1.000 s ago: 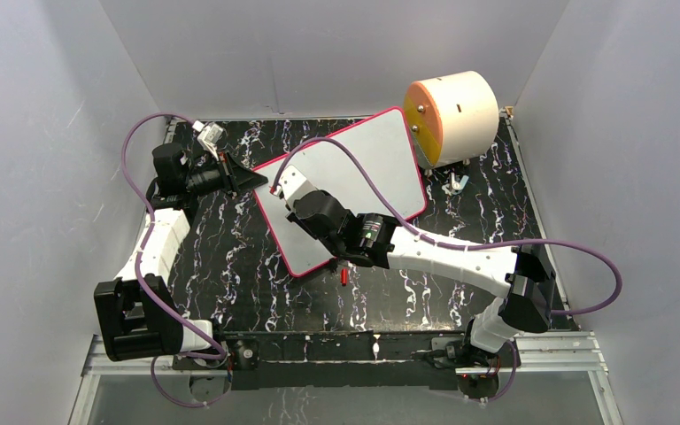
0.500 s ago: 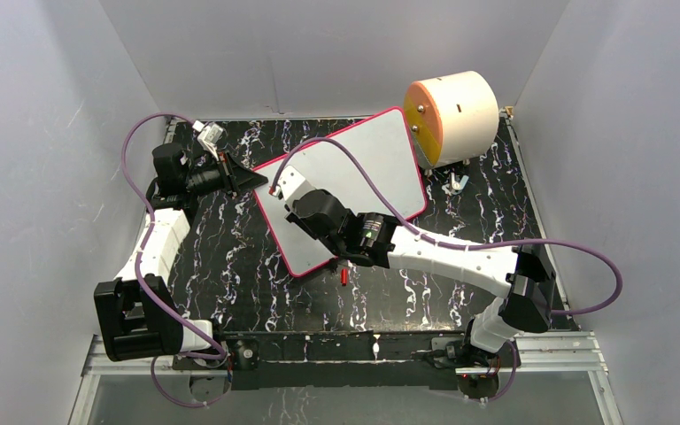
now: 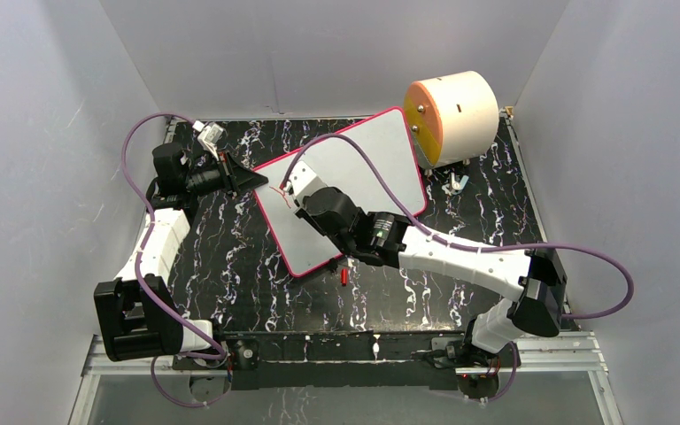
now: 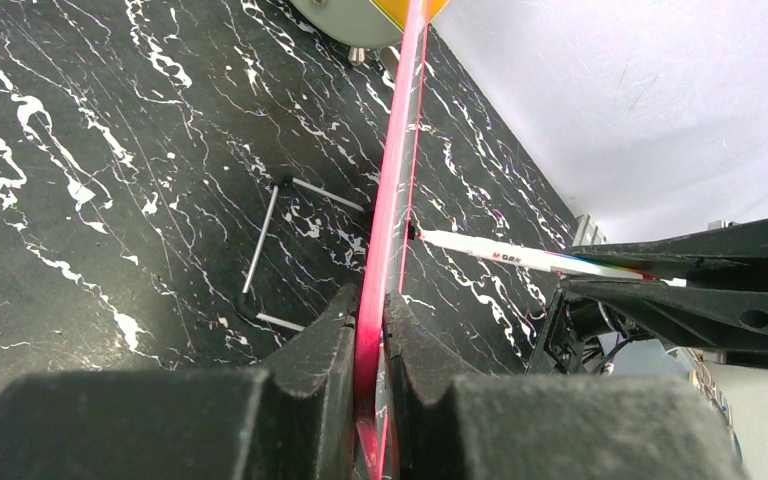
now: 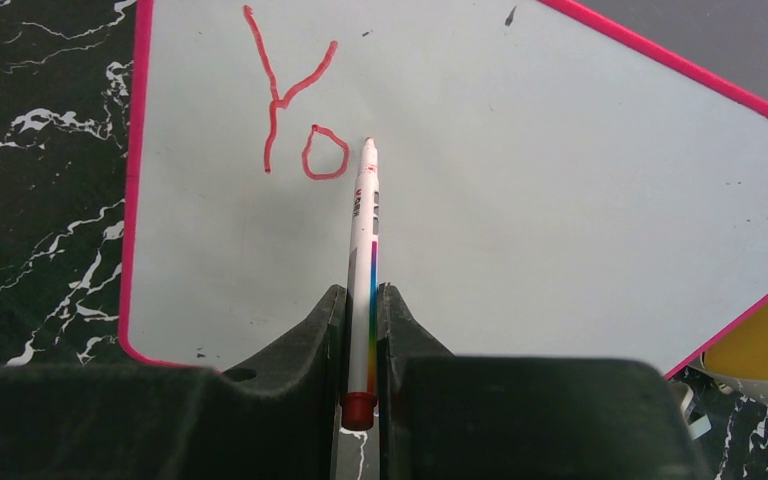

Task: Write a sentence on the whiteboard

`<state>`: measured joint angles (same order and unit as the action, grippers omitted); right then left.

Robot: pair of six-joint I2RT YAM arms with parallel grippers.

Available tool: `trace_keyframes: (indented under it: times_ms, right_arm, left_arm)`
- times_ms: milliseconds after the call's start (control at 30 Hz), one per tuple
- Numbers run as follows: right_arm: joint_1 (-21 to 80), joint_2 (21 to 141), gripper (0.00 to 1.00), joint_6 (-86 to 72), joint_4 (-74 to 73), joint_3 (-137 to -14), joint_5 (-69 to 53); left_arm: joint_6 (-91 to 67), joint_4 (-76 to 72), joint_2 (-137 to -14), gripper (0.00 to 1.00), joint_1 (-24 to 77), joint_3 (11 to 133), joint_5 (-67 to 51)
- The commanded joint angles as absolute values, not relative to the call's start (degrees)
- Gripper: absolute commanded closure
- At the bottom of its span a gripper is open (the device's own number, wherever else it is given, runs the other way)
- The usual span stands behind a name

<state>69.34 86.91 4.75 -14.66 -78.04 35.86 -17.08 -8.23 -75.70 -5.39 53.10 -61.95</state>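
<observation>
The whiteboard (image 3: 381, 159) is propped at a tilt on the black marbled tabletop (image 3: 230, 266), toward the back and just beside the cream cylinder (image 3: 465, 111). Its pink frame is pinched at the left edge between the fingers of the left gripper (image 4: 370, 310), seemingly so that the board is prevented from sliding or tipping under writing pressure. A slim marker (image 5: 368, 220) is clamped by its barrel between the pressed-in fingers of the right gripper (image 5: 360, 300). Its tip is set at the white face just right of the "Yo" with which the sentence (image 5: 276, 100) is begun, where the next letter is judged to be due.
</observation>
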Motion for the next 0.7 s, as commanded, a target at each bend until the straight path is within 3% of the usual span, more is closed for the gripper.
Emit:
trace_keyframes:
  times_ms: [0,667]
  right_arm:
    - [68.75,85.85,1.00,4.91,-11.95,-78.18,37.09]
    - [68.11,87.74,1.00,4.76,-11.49,-78.84,35.31]
  left_arm:
    - [-15.12,-4.84,-76.38,1.00,-4.92,53.79,-58.89]
    - [-15.12,-4.83,-76.46,1.00,-4.92,53.79,-58.97]
